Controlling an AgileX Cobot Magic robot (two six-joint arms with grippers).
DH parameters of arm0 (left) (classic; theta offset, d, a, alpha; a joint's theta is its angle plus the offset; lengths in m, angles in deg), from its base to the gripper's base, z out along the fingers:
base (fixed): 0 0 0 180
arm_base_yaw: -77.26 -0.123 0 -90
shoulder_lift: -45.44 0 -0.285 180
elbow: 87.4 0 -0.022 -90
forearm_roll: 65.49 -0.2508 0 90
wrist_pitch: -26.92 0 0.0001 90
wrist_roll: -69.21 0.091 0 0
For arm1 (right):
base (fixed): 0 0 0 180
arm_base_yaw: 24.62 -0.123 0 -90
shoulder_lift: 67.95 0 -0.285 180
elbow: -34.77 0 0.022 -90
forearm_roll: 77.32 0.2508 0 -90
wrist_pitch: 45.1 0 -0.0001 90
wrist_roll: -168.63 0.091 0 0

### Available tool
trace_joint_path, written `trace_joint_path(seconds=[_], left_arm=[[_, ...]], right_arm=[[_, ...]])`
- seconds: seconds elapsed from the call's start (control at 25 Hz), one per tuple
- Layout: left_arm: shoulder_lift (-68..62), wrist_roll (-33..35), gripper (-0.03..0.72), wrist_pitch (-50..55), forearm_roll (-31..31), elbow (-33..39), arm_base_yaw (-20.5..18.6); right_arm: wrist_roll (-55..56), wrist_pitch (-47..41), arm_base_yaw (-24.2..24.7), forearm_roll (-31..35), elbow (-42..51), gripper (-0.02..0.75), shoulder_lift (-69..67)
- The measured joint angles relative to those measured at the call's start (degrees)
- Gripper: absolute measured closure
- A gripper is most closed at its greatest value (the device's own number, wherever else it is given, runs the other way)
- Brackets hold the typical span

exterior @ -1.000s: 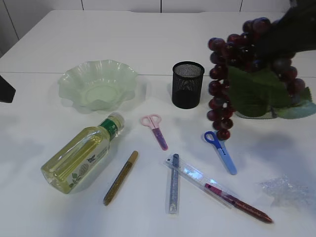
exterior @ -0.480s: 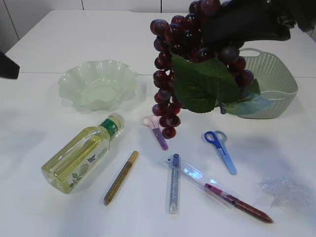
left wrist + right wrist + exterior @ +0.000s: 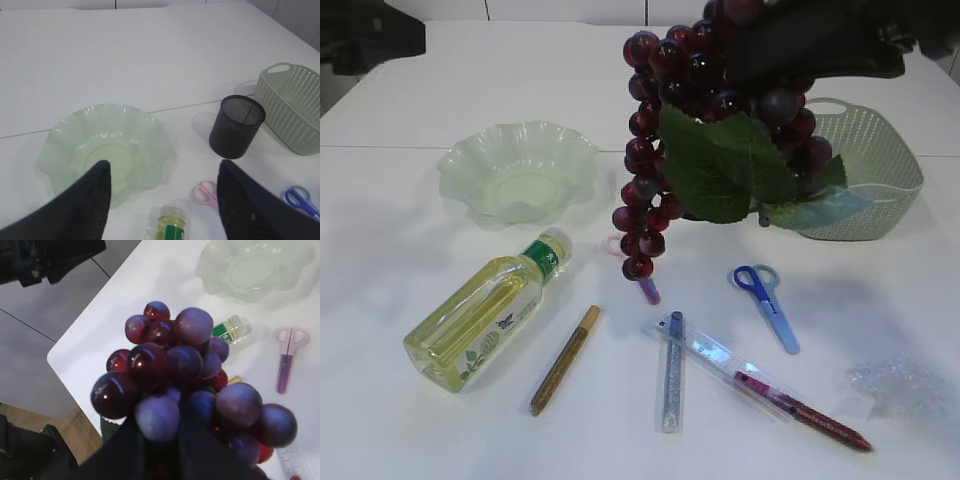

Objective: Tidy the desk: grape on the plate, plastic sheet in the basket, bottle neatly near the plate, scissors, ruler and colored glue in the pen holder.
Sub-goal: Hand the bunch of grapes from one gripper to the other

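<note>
My right gripper (image 3: 810, 45) is closed on the grape (image 3: 705, 130) and holds the bunch in the air above the middle of the bench, its lowest berries hanging over the pink scissors (image 3: 642, 280). My left gripper (image 3: 160, 200) is open and holds nothing, high in the air and pointing toward the plate (image 3: 516, 172), which sits toward the far left. The basket (image 3: 875, 170) stands near the right edge. The bottle (image 3: 485, 310) lies on its side toward the front left corner
</note>
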Motion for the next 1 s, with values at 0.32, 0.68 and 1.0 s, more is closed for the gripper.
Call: trace_joint_path(seconds=[0.32, 0.68, 1.0], left_arm=[[-0.05, -0.73, 0.202, -16.56, 0.97, 12.6, 6.49], [-0.94, -19.94, 0.203, -31.07, -1.75, 16.48, 7.76], [-4.11, -46.98, 0.203, -41.35, -36.3, 16.48, 7.76]], right_arm=[[0.0, 1.54, 0.0, 0.25, 0.0, 0.653, 0.0], [0.0, 1.76, 0.0, 0.71, 0.0, 0.652, 0.0], [0.0, 2.95, 0.0, 1.04, 0.0, 0.651, 0.0]])
